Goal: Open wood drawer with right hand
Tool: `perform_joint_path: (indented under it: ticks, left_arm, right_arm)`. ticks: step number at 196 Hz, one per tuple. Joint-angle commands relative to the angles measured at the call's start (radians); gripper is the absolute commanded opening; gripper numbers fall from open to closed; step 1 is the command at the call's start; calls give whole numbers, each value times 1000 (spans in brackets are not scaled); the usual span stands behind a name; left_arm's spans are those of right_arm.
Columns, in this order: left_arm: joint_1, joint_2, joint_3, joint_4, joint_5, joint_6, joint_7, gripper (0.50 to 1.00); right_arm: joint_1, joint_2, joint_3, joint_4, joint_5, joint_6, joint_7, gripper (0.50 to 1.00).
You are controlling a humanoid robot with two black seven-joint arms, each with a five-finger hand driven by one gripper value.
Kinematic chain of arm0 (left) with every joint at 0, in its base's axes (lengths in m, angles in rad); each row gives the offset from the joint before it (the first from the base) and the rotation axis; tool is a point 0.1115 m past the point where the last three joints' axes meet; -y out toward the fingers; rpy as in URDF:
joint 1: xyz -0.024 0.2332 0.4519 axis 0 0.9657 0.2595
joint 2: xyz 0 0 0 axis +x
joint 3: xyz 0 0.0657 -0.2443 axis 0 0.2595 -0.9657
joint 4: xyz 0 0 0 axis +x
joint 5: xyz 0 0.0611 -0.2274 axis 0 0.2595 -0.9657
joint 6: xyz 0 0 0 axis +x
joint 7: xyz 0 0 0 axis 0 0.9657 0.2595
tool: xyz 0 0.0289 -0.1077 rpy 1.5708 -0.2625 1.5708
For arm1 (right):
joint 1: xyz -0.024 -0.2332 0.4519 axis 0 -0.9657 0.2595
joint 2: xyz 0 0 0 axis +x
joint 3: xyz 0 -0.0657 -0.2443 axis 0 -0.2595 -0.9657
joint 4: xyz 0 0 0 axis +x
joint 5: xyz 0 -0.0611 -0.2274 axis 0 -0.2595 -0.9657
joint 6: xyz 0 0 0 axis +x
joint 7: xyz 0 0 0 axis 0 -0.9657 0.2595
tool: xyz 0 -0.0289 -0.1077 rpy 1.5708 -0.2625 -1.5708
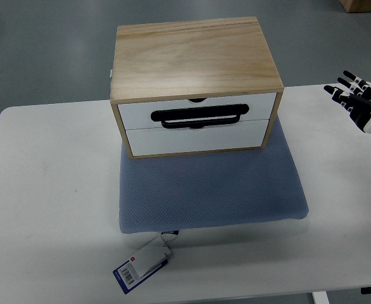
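A wooden drawer box (195,57) stands on a blue-grey mat (211,187) at the middle of the white table (46,190). It has two white drawer fronts. The upper drawer (198,113) carries a black bar handle (198,117), and both drawers look closed. My right hand (358,98) comes in from the right edge, well to the right of the box and above the table's far right corner. Its black fingers are spread and hold nothing. The left arm is out of view.
A blue and white tag (141,266) with a barcode hangs from the mat's front edge near the table's front. The grey floor (46,50) shows beyond the table. A brown box corner (363,5) sits at the top right.
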Motion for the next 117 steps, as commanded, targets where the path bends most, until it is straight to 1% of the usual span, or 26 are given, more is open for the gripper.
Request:
perform_joint_path:
  ticks: [1, 117]
  left_arm:
    - [0, 0, 0, -2, 1, 0, 0, 1000]
    - [2, 0, 0, -2, 0, 0, 0, 1000]
  right_arm:
    - [-1, 1, 2, 0, 0, 2, 0, 932]
    - [-1, 11, -6, 2, 0, 15, 0, 932]
